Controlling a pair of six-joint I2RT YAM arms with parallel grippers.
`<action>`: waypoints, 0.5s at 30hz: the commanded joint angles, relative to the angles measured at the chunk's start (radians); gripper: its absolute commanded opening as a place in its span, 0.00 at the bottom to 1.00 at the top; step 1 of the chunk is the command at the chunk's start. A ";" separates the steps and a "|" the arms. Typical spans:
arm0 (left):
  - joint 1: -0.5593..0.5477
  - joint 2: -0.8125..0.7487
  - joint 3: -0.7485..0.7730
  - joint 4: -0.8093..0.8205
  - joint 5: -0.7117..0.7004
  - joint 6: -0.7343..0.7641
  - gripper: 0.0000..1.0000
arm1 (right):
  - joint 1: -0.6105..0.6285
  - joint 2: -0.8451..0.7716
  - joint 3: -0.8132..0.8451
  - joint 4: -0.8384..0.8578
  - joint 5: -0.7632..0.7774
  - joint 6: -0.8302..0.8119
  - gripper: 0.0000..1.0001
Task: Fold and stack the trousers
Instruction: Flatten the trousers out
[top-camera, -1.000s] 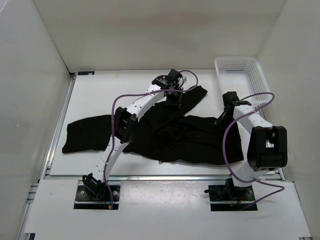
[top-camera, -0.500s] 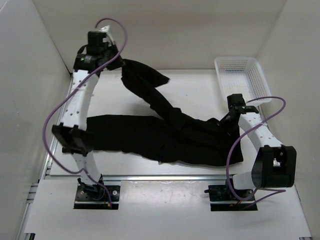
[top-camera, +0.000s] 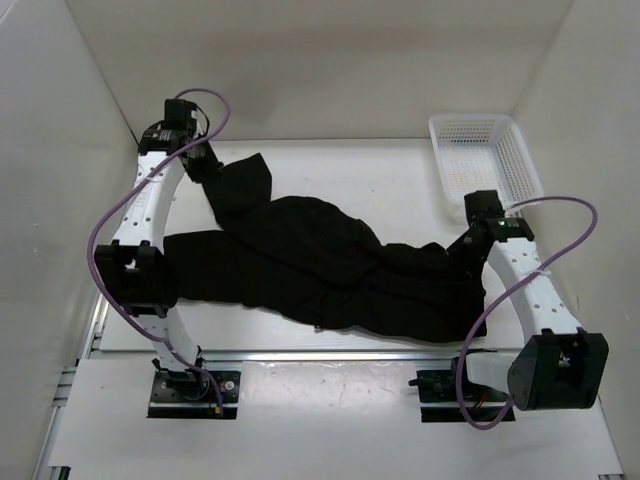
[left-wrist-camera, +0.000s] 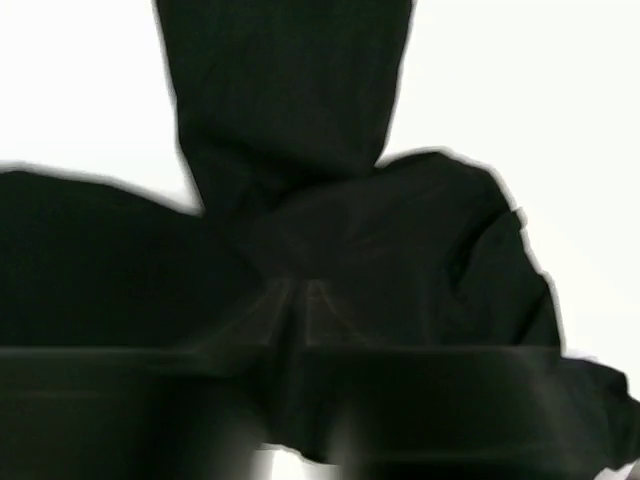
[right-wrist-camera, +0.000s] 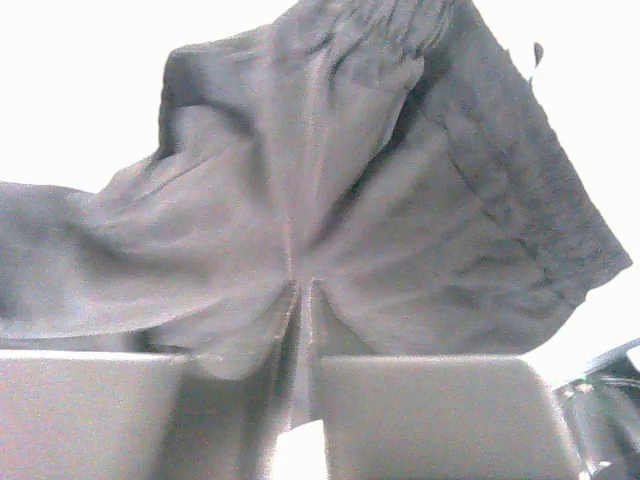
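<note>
The black trousers (top-camera: 320, 260) lie spread across the table, one leg running left and the other drawn toward the back left corner. My left gripper (top-camera: 205, 165) sits at that back left end, shut on the leg's cloth. In the left wrist view the trousers (left-wrist-camera: 300, 200) bunch into the narrow slit of my left gripper (left-wrist-camera: 300, 285). My right gripper (top-camera: 465, 243) is at the right, waist end. In the right wrist view the trousers (right-wrist-camera: 350, 200) gather in folds into my right gripper (right-wrist-camera: 302, 282), shut on them below the elastic waistband.
A white mesh basket (top-camera: 485, 150) stands at the back right corner, just behind the right arm. White walls enclose the table (top-camera: 380, 175) on the left, back and right. A metal rail runs along the near edge.
The left arm swung from the back middle to the back left, lifting one trouser leg high, then lowering it. The right gripper rose slightly with the waist.
</note>
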 joint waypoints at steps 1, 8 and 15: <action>-0.027 0.063 0.151 0.024 -0.039 0.027 0.10 | 0.002 -0.034 0.153 -0.038 0.115 -0.018 0.05; 0.018 0.377 0.497 -0.220 0.026 -0.024 0.22 | 0.002 0.149 0.342 -0.059 0.040 -0.117 0.12; 0.050 0.235 0.075 -0.036 0.067 0.014 0.78 | 0.011 0.066 0.144 -0.047 -0.027 -0.127 0.49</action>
